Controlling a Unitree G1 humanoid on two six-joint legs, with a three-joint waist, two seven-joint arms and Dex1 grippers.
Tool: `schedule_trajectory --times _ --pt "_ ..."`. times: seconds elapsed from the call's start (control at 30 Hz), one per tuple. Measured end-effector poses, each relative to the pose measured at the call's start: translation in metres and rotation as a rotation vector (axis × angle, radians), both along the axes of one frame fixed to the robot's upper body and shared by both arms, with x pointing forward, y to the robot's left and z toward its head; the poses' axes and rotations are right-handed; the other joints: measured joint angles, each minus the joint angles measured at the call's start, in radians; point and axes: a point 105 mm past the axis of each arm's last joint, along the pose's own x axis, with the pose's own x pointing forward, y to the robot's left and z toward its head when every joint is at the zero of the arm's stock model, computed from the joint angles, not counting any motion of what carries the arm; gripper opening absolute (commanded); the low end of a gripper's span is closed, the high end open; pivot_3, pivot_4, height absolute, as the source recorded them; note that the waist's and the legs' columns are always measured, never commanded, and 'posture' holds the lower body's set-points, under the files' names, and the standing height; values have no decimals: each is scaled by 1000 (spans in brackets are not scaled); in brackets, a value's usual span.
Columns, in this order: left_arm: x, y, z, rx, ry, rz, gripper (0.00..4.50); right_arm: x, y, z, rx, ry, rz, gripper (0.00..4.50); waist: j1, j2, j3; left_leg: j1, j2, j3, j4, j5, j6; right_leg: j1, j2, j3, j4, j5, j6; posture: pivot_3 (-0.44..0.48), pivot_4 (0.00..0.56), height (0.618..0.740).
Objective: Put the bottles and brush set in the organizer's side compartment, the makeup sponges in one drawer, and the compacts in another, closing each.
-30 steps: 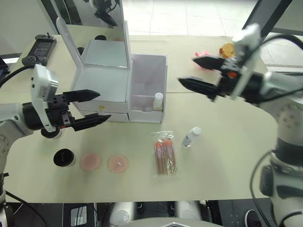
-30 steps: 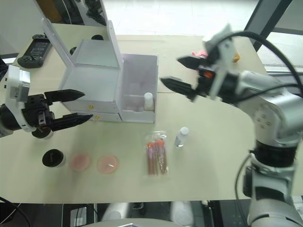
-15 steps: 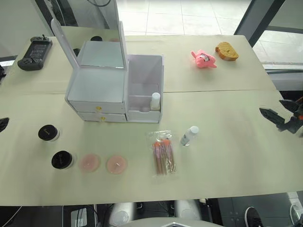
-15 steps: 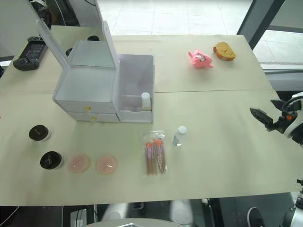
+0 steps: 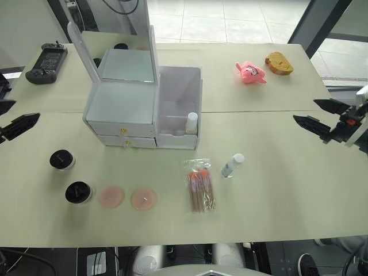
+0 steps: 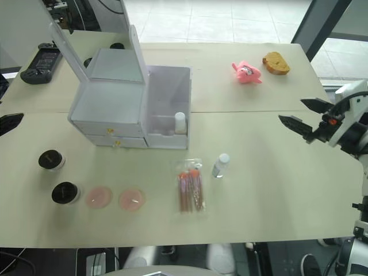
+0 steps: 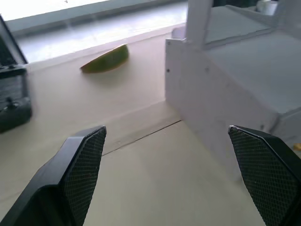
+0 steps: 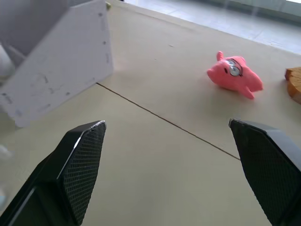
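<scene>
While spread-jawed at frame edges, left gripper [image 5: 12, 118] and right gripper [image 5: 321, 117]; mid-frame organizer [image 5: 123, 109], upper-right pink plush toy [image 5: 250, 72], nothing between.

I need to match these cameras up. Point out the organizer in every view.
Left eye view: organizer left of table centre, mirror lid up.
Right eye view: same place.
Left wrist view: its white side wall, close ahead.
Right wrist view: its white end wall, across from the pink toy.
Shared landmark: the table seam running to its base.
</scene>
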Motion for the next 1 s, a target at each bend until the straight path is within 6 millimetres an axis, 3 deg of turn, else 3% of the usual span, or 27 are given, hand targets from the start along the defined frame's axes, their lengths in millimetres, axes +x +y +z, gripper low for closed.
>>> schedule_trajectory --times 0.1,0.17,0.3,0.4,0.53,0.63,0.73,0.83,1.0 --pt "-1 -62 8 30 42 -236 4500 -16 48 12 -9 18 173 4466 -1 0 0 -1 1 0 0 0 0 0 3 1 0 0 0 0 150 737" --pt "-9 -95 9 42 72 -371 4500 -28 70 12 -13 40 251 4466 -3 0 0 -1 1 1 0 0 0 0 4 1 0 0 0 0 150 737" --pt "-28 -145 -1 63 152 -580 4500 -49 97 -2 -27 79 342 4466 2 0 0 0 0 1 1 0 1 1 4 1 -1 0 0 0 150 737" --pt "-40 -172 -13 51 212 -692 4500 -60 107 -15 -44 104 369 4466 9 0 0 0 -1 1 3 0 1 2 5 2 -1 0 0 0 150 737" --pt "-48 -191 -13 75 215 -761 4500 -62 104 -45 -101 146 332 4466 23 -1 0 0 -2 1 4 0 1 2 6 2 -1 0 1 0 150 737" --pt "-48 -195 -10 82 204 -765 4500 -61 96 -62 -139 151 285 4466 25 -1 0 0 -2 1 4 0 2 3 6 2 -1 0 1 0 150 737" --pt "-47 -196 -11 77 211 -757 4500 -59 95 -65 -110 134 279 3866 24 -1 0 0 -2 1 5 0 2 3 7 2 -1 0 1 0 150 737" --pt "-48 -199 -12 79 212 -759 4500 -60 96 -69 -98 130 277 2881 24 -1 0 1 -1 1 5 1 2 3 8 2 -1 0 1 0 150 737" --pt "-48 -199 -13 74 224 -750 4500 -61 98 -71 -84 119 278 2881 25 -1 0 1 -1 1 5 1 2 4 8 2 -1 0 1 0 150 737"
